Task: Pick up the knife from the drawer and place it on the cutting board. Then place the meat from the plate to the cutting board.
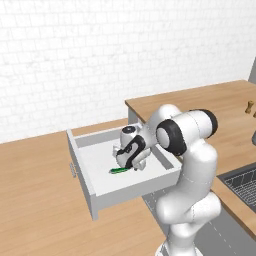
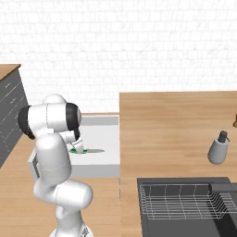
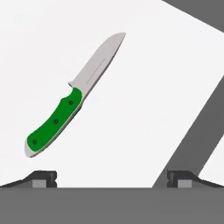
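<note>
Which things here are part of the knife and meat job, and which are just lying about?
Part of the job:
- knife, lying flat in the drawer
- drawer, pulled open
- gripper, fingers apart, above the knife

Just lying about:
- soap dispenser on the counter
- sink with its wire rack
- small brown item at the counter's far end
</note>
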Motion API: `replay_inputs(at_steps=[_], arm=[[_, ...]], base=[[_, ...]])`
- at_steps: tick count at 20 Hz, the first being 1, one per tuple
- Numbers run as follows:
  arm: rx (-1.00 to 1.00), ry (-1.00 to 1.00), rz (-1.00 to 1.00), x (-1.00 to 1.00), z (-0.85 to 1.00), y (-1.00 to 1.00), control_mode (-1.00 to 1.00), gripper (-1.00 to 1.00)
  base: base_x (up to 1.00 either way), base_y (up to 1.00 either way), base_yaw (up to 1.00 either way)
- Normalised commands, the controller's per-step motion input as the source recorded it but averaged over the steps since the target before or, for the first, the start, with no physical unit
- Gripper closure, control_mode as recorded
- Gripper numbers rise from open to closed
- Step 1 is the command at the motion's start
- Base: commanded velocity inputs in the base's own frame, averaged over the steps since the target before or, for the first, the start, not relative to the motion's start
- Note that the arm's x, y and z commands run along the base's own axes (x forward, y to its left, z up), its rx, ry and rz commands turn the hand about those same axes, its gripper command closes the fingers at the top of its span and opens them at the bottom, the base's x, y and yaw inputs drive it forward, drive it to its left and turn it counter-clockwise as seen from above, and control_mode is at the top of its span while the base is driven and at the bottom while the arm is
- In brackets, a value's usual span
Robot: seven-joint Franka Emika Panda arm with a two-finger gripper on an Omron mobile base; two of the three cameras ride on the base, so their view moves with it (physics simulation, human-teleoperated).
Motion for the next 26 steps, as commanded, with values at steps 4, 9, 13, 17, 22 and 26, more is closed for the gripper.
replay_inputs(at_steps=[4,9,13,17,22,26], arm=[[-0.01,0.02,-0.03,0.10,-0.47,0.00,-1.00,-1.00],[0.00,0.00,-0.03,0.36,-0.17,0.03,-1.00,-1.00],[0.00,0.00,-0.04,0.34,-0.25,0.08,-1.00,-1.00],[0.00,0.03,-0.04,0.32,-0.22,0.10,-1.00,-1.00],[0.00,0.04,-0.03,0.28,-0.28,0.05,-1.00,-1.00],[0.00,0.03,-0.02,0.31,-0.30,0.02,-1.00,-1.00]], base=[[0.00,0.00,0.00],[0.00,0.00,0.00],[0.00,0.00,0.00],[0.00,0.00,0.00],[0.00,0.00,0.00],[0.00,0.00,0.00]])
